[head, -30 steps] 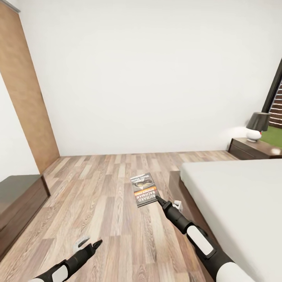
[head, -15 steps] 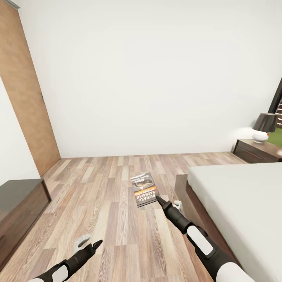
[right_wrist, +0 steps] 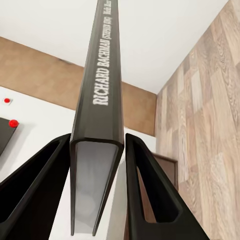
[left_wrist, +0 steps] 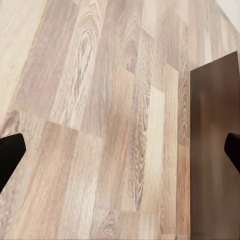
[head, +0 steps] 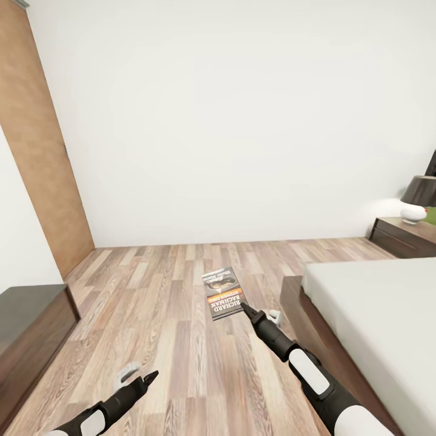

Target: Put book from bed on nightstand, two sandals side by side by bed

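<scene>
**Q:** Two grippers logged — state of each?

**A:** My right gripper (head: 244, 307) is pinching the book (head: 223, 293) by a lower corner. In the right wrist view both black, wedge-shaped fingers (right_wrist: 150, 185) press flat against the covers, with the dark spine (right_wrist: 102, 75) and its white "RICHARD BACHMAN" lettering running away between them. My left gripper (head: 151, 376) hangs low over the floor; in the left wrist view its two black fingertips (left_wrist: 10, 152) sit at opposite edges of the picture, spread wide, nothing between them.

**Q:** Where is the book, then?

**A:** Held in the air above the wood-plank floor (head: 169, 290), just off the foot corner of the bed (head: 375, 309), cover facing up: dark grey, picture, orange band, white lettering. Thin, flat, rectangular.

**Q:** Surfaces and textures?

**A:** Floor: grey-brown planks, heavy grain. Bed: plain light-grey mattress, smooth, on a dark brown wooden frame. Nightstand (head: 402, 237) beyond the bed: dark glossy wood, drawer lines visible. On it stands a lamp (head: 421, 198), dark shade over a rounded white base. A low dark-brown cabinet (head: 30, 327) stands at my left; a tan wooden panel (head: 42, 151) runs up the white wall (head: 242, 121).

**Q:** Anything in the drawers?

**A:** Cannot tell; they are closed.
</scene>
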